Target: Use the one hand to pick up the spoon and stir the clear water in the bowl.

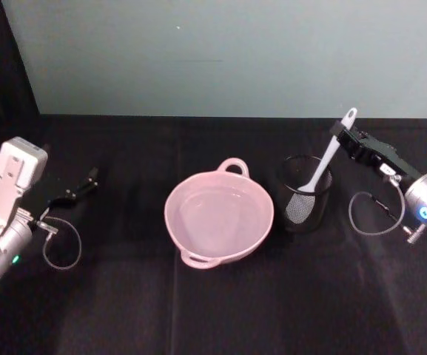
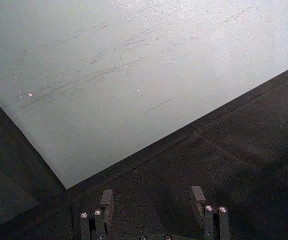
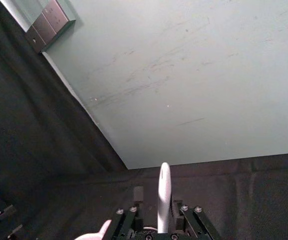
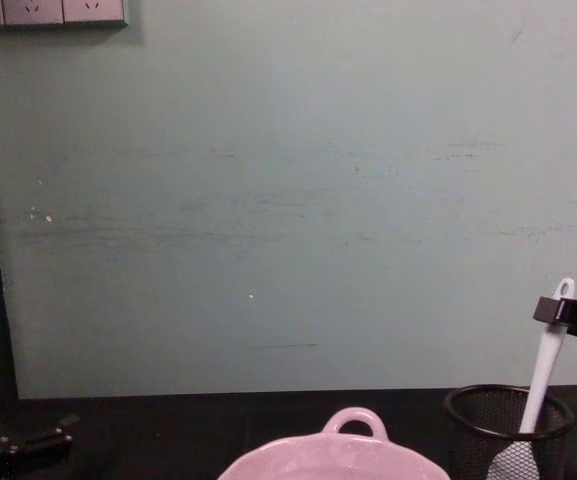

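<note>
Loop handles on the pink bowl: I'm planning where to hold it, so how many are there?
2. On the bowl, one handle sits at the far rim toward the wall, the other at the near rim, toward the robot. None looks hidden.

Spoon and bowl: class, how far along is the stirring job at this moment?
Done: the right end effector has reached the spoon handle, fingers either side. In hand: the stirring is over and the spoon is being released; its head sits in the mesh cup. Left: finish letting go of it and withdraw. The left end effector idles, open.
</note>
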You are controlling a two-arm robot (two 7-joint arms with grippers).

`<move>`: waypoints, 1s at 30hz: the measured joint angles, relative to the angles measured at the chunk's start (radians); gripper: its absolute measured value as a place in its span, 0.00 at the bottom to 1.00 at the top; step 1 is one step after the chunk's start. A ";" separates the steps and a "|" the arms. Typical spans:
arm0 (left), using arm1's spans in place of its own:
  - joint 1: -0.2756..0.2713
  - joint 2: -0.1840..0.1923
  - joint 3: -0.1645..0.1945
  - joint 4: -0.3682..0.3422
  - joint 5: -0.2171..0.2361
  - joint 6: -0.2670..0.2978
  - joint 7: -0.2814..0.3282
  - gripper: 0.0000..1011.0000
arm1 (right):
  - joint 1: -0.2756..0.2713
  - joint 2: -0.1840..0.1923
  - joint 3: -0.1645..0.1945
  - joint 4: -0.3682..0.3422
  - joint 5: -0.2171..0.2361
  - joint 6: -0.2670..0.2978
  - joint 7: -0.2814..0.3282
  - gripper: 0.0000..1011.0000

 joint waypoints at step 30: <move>0.000 0.000 0.000 0.000 0.000 0.000 0.000 1.00 | -0.043 0.057 -0.052 -0.071 -0.167 -0.117 -0.099 0.99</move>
